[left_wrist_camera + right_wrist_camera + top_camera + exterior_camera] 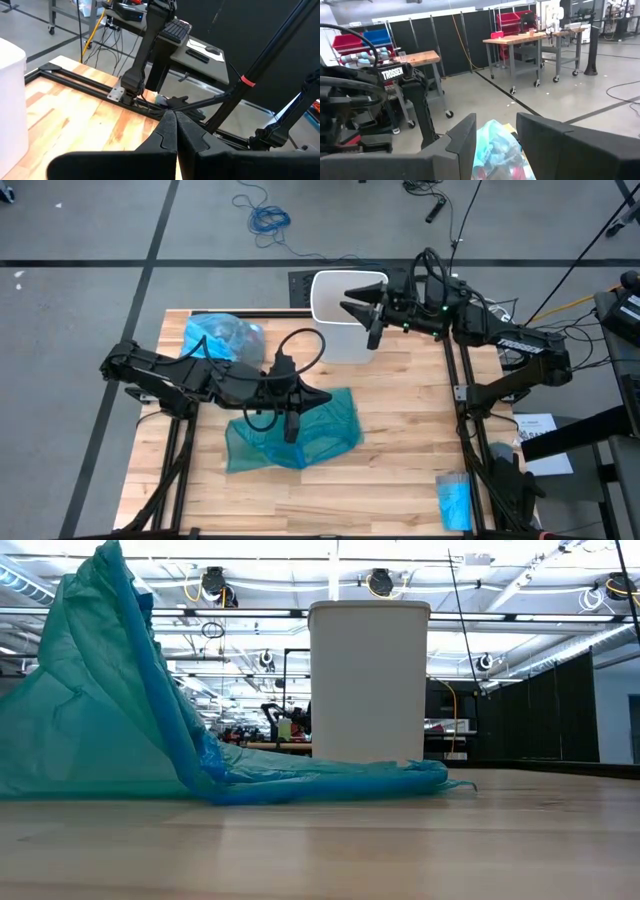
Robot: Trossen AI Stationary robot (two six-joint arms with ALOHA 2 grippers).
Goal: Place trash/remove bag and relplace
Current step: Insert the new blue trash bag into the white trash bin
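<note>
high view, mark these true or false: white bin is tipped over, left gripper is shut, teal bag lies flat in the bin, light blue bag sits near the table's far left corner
1. The white bin is tipped over: false, it stands upright.
2. The left gripper is shut: true.
3. The teal bag lies in the bin: false, it is on the table, part of it lifted up under the left gripper.
4. The light blue bag sits near the table's far left corner: true.
</note>
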